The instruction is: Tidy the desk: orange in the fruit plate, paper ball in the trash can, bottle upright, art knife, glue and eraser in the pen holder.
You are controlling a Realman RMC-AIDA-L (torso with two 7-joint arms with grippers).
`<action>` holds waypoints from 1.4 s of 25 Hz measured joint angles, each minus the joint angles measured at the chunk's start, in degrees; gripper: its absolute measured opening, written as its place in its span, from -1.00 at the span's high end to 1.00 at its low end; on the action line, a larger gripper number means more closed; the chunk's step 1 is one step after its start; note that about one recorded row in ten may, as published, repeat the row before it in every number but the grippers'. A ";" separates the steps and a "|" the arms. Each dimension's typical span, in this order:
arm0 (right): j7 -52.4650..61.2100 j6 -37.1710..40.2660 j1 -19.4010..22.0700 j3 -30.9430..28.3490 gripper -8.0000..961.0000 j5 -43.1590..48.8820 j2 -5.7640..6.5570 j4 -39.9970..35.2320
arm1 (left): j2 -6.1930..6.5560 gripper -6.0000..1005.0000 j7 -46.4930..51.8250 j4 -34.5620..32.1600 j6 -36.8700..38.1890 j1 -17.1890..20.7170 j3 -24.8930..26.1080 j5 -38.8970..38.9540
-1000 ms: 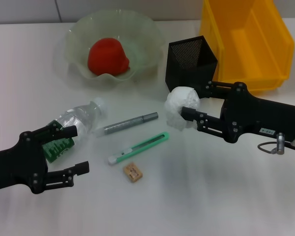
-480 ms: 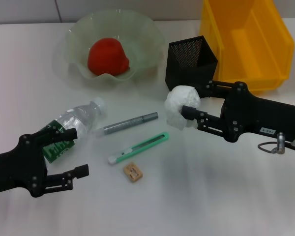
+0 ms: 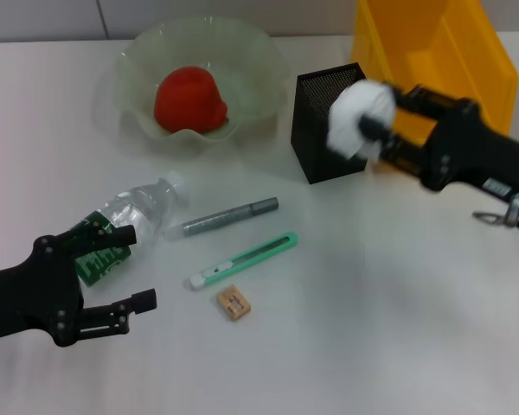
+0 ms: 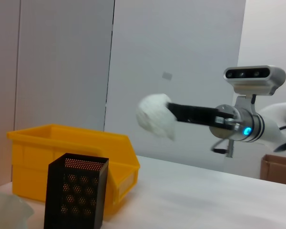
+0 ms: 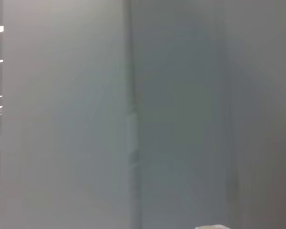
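The paper ball (image 3: 361,118) is held clamped between the fingers of the right gripper (image 3: 374,130), lifted clear of the bench (image 3: 372,328) above the pen holder (image 3: 333,121), presumably so it can be carried over to the yellow bin (image 3: 432,69) that serves as trash can. The left gripper (image 3: 125,268) is kept raised beside the lying bottle (image 3: 130,220), fingers apart, apparently for righting it.

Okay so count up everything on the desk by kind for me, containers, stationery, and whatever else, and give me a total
Containers: 3 — fruit plate, pen holder, yellow bin
Stationery: 3 — glue stick, art knife, eraser
Fruit: 1 — orange, in the plate
Bottles: 1 — bottle, lying down
Paper balls: 1 — paper ball, held off the desk in the right pincer
Total: 9
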State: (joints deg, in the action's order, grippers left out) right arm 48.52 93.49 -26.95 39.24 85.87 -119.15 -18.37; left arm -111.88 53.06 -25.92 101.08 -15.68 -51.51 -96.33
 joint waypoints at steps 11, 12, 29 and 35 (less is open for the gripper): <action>-6.47 -15.13 -1.48 -6.19 -0.05 -16.71 -0.21 3.59 | -0.07 -0.50 0.43 0.00 0.45 -0.23 0.92 0.00; -6.47 -15.13 -1.48 -6.19 -0.05 -16.71 -0.21 3.59 | -0.07 -0.50 0.43 0.00 0.45 -0.23 0.92 0.00; -7.45 -21.17 -3.88 -6.17 -0.05 -18.83 -0.11 3.53 | -0.27 -0.49 0.27 0.00 0.70 -0.23 1.76 0.00; -7.46 -21.51 -4.17 -5.79 -0.05 -18.80 -0.11 3.61 | -0.27 -0.49 0.28 0.00 0.72 -0.29 1.77 0.00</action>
State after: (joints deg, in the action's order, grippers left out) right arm 41.06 71.98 -31.12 33.45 67.07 -119.26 -14.76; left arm -112.15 53.34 -25.93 101.80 -15.97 -49.74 -96.33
